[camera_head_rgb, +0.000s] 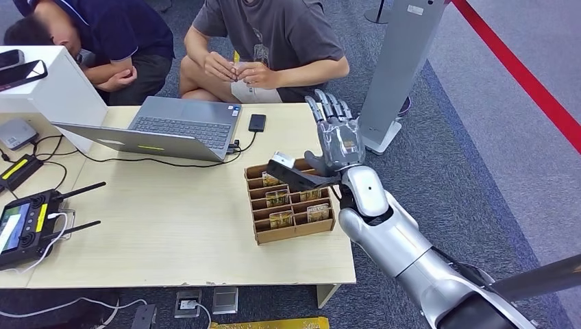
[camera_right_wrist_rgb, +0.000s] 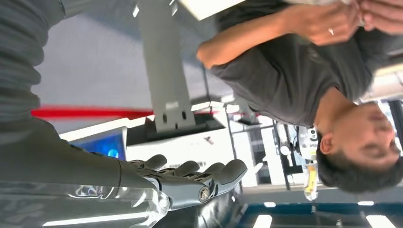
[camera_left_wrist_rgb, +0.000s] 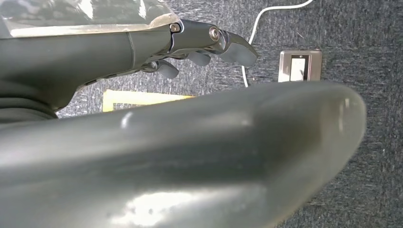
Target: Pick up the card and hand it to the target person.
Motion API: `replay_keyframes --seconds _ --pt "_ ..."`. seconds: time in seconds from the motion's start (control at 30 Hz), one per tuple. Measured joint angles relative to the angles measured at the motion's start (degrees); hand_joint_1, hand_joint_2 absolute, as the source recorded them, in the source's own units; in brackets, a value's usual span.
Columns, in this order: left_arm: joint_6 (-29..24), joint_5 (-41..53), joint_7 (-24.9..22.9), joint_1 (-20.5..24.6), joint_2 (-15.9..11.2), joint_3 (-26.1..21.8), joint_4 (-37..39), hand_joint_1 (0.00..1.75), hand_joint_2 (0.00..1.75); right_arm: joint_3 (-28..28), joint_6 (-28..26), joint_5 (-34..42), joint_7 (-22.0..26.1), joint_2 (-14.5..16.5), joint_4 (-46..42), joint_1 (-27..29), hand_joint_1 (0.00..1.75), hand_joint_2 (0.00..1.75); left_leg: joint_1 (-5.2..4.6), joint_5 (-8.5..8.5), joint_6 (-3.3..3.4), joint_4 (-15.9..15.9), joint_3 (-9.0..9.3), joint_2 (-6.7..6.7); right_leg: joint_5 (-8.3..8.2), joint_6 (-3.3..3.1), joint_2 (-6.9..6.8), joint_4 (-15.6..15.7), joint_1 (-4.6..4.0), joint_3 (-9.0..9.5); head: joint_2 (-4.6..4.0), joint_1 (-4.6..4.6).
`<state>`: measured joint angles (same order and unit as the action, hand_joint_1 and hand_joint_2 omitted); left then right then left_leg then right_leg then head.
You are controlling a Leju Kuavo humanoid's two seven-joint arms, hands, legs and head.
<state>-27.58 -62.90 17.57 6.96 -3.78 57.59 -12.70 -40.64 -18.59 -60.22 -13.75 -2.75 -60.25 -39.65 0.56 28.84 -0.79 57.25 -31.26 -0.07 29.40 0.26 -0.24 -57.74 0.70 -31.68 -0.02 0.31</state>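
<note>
Right hand [camera_head_rgb: 337, 137] raised right of centre, fingers spread, empty, above card box [camera_head_rgb: 291, 203] (cards inside); left hand [camera_left_wrist_rgb: 190, 45] loosely open.

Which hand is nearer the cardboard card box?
Right. The right hand is raised open just above the card box on the table; the left hand hangs down over the carpet.

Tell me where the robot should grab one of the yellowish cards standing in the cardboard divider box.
Pinch the top edge of a yellowish card, coming from above: the cards stand upright in narrow slots of the cardboard divider box, so just their upper edges are free. The right hand hovers open beside the box.
</note>
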Motion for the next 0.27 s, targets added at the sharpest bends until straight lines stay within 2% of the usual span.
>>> replay_keyframes --seconds 0.23,0.27 --pt "-0.09 0.05 -0.70 -0.04 0.00 0.00 0.00 0.00 0.00 5.72 -8.57 31.31 11.60 -0.81 -5.42 5.32 0.00 1.75 0.00 0.00 0.00 0.00 0.00 0.00 0.00 0.00 0.00 0.01 0.00 -0.01 0.00 0.02" --pt "-0.10 0.07 -0.71 -0.05 0.00 0.00 0.00 0.00 0.00 6.18 -9.01 33.70 12.44 -0.91 -5.96 5.79 0.00 1.75 0.00 0.00 0.00 0.00 0.00 0.00 0.00 0.00 0.00 0.02 0.00 -0.01 0.00 0.02"
